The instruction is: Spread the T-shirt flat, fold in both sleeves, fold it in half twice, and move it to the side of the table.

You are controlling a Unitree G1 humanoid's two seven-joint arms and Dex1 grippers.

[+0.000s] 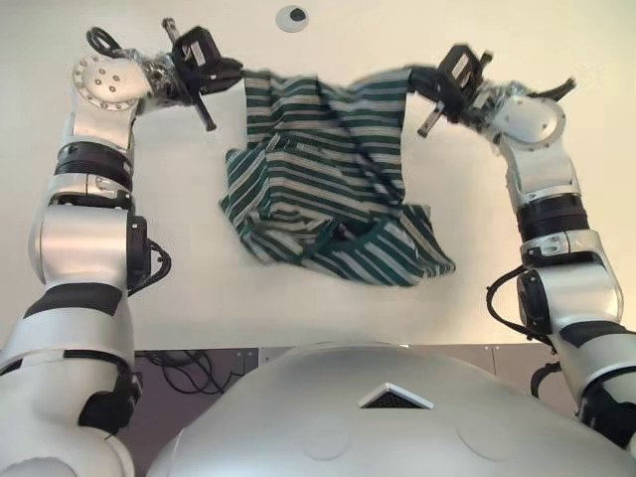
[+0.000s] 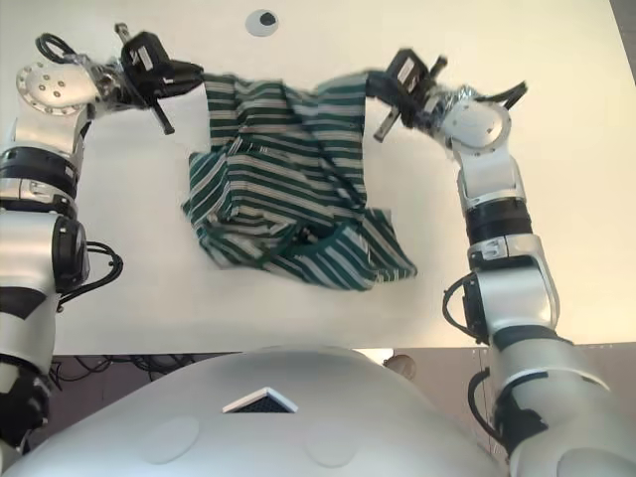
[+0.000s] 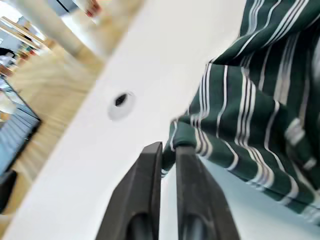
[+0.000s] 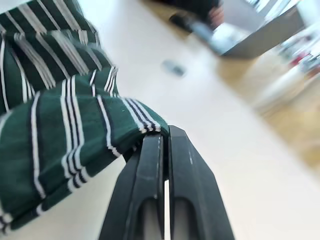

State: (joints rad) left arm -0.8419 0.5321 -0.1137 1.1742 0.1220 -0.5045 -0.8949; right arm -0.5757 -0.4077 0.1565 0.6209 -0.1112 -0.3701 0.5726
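The T-shirt (image 1: 328,179) is dark green with white stripes. It hangs stretched between both grippers above the white table (image 1: 119,288), and its lower part lies crumpled on the tabletop. My left gripper (image 1: 235,76) is shut on the shirt's left upper edge (image 3: 182,140). On the other side, my right gripper (image 1: 413,79) is shut on the right upper edge (image 4: 142,125). The fabric sags in folds between the two held corners.
A small round grey insert (image 1: 292,17) is set in the table beyond the shirt. The table's front edge (image 1: 248,348) runs close to my body, with cables below it. Bare tabletop lies left and right of the shirt.
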